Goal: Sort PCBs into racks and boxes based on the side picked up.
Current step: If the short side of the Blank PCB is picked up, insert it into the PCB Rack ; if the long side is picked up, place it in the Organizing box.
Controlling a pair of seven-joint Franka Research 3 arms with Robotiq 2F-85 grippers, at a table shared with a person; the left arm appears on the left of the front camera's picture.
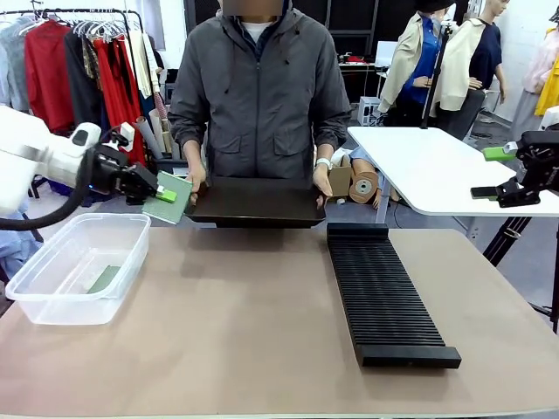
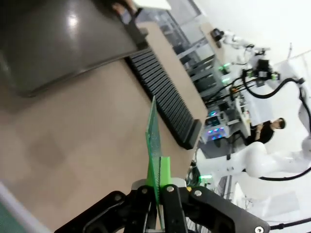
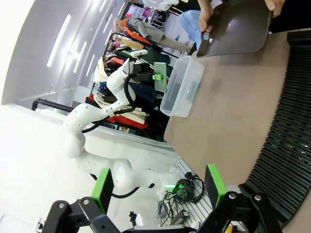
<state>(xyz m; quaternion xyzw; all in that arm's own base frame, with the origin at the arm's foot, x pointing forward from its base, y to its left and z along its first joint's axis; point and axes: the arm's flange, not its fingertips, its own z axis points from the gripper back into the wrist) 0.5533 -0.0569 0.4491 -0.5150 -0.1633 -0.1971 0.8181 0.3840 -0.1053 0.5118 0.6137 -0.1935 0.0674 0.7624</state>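
I see one PCB [image 1: 166,199] pinched in my left gripper [image 1: 162,194], held in the air above the far end of the clear box [image 1: 52,301], close to the person's hand [image 1: 196,179]. In the left wrist view the board [image 2: 154,145] stands edge-on between the green pads [image 2: 165,171], and the jaws are closed tight on its lower edge. A second PCB [image 1: 104,279] lies flat on the bottom of the box, green face up. The box sits on the left part of the brown surface [image 1: 227,323], near its edge.

The long black rack [image 1: 384,292] lies on the right part of the surface, running from the far side toward me. I can make out no boards in its slots.

The person stands at the far side and holds a flat black tray [image 1: 258,202] with both hands, just above the far edge of the surface; the held PCB is just beside the tray's left corner.

My right gripper [image 1: 492,172] hangs off to the right, well apart from the rack, over a white table [image 1: 437,170]. In the right wrist view its green pads [image 3: 214,183] stand wide apart, holding nothing.
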